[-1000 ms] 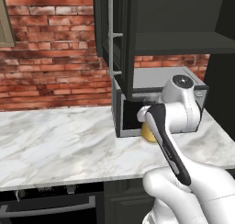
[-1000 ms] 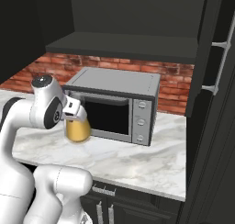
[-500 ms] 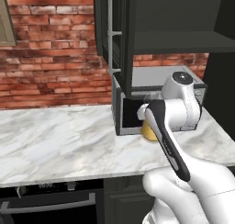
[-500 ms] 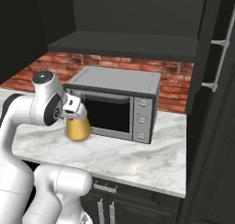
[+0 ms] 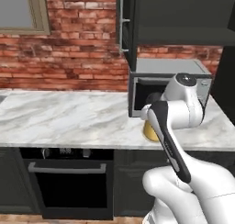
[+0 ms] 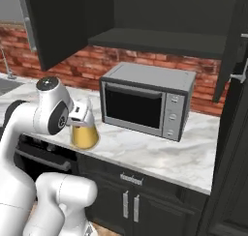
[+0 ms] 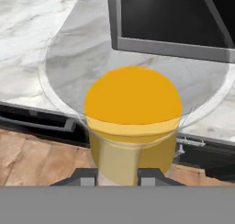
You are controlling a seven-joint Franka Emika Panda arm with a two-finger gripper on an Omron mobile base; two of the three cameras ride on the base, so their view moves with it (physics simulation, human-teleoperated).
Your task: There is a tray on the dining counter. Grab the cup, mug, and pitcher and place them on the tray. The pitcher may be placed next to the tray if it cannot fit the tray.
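My gripper (image 6: 78,114) is shut on the rim of the pitcher (image 6: 85,132), a conical amber-gold vessel with a clear upper part. The pitcher hangs upright over the front edge of the marble counter (image 6: 160,150) along the brick wall. In the hand view the pitcher (image 7: 133,109) sits just beyond my gripper (image 7: 117,176), with counter edge and wooden floor beneath it. From the left base view my forearm covers most of the pitcher (image 5: 148,132). The tray, cup, mug and dining counter are out of view.
A grey microwave (image 6: 145,104) stands on the counter just behind and right of the pitcher. Open dark cabinet doors (image 6: 53,22) hang overhead. A black oven (image 5: 69,182) sits under the counter. A tall dark cabinet (image 6: 232,133) closes the right side.
The whole scene has shifted in both base views, so the base has driven, drawing back from the counter. The pitcher stays in my grip, at the same place relative to the arm.
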